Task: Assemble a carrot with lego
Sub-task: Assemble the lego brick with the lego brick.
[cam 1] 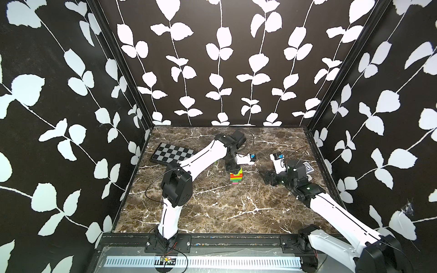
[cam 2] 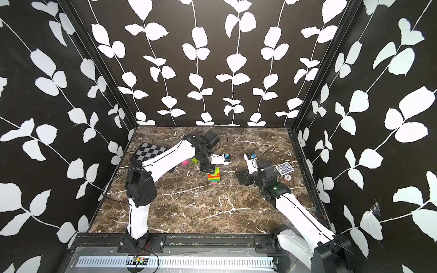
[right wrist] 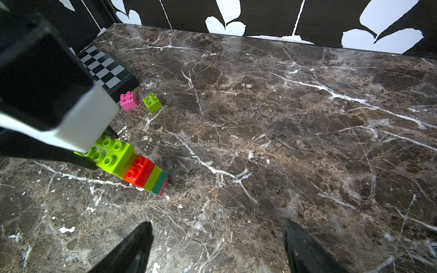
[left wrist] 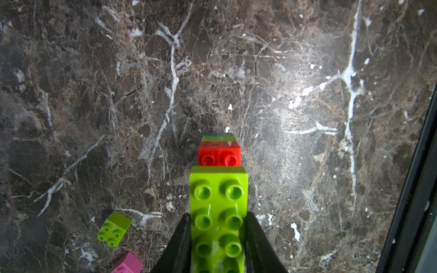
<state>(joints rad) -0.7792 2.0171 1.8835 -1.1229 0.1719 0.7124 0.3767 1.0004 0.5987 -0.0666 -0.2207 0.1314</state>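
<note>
The leaf-patterned walls (cam 1: 71, 118) closed in a marble table (cam 1: 212, 212) on three sides, and everything lay loose on that surface, nothing in a bin or tray. The carrot (cam 1: 236, 177) stood upright near the middle of the table, seen in both top views (cam 2: 214, 177). Its bands ran pink at the base, then green, lime and red-orange (right wrist: 142, 173). On top sat a long lime brick (left wrist: 218, 196), which left a row of the red layer's studs uncovered at one end in the left wrist view. The left gripper (left wrist: 218, 216) came down from above and was clamped on that long lime brick, one black finger (left wrist: 182, 241) pressed to each long side. Whether the brick was fully seated on the stack could not be told. Two loose pieces of lego lay just beside each other on the marble, between the carrot and the checkered board (right wrist: 104, 68): a pink brick (right wrist: 128, 100) and a small lime brick (right wrist: 152, 102), both studs up and apart from the stack. The board lay flat near the far left corner with nothing on the part that showed. The right gripper (right wrist: 217, 232) hung low over bare marble to the right of the carrot, its jaws spread wide and holding nothing. Behind it, near the right wall, lay a blue-patterned pack of cards (cam 2: 284, 169), too small to tell whether it was shut.
</note>
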